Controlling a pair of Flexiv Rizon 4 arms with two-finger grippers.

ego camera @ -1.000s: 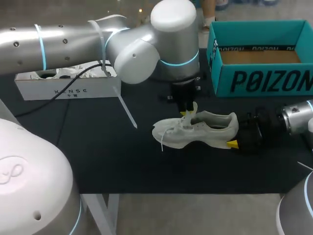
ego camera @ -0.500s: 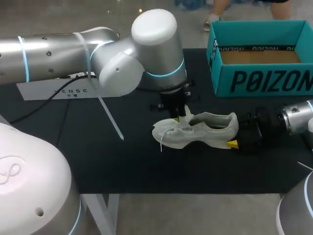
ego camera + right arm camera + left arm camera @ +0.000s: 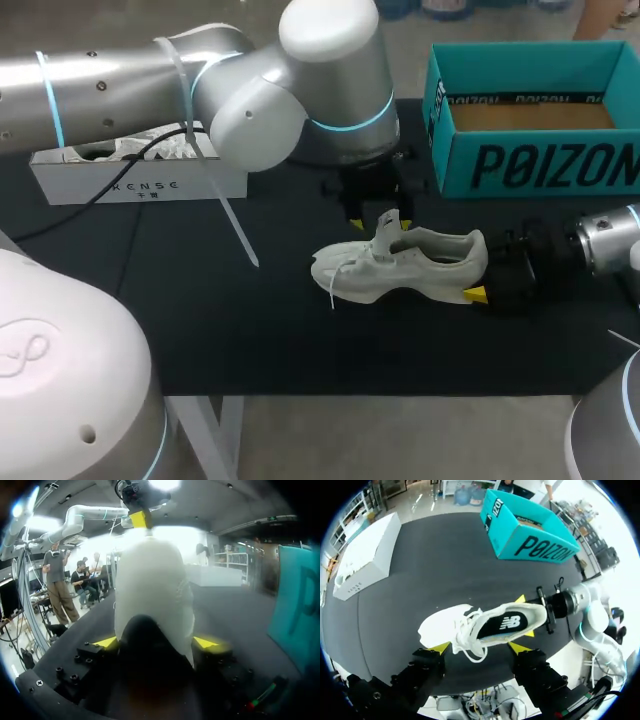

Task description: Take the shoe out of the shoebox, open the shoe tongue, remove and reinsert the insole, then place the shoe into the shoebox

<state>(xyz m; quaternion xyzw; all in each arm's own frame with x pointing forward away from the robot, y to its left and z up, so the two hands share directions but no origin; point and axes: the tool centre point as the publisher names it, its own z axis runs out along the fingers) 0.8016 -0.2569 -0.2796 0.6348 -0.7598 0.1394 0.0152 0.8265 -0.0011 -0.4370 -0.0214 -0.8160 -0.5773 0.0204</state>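
The left gripper (image 3: pixel 480 647) has lifted off the lacing since the earlier frame and hangs just above the white sneaker (image 3: pixel 420 262), its fingers spread wide and holding nothing. The sneaker rests upright on the black table (image 3: pixel 250 320) near the teal shoebox (image 3: pixel 530 165), tongue (image 3: pixel 387 228) standing up. The right gripper (image 3: pixel 156 641) pinches its heel (one yellow tip shows from overhead). The tongue may flop shut. A descending finger could also snag the loose laces (image 3: pixel 340 275) and twist the sneaker from the heel grip.
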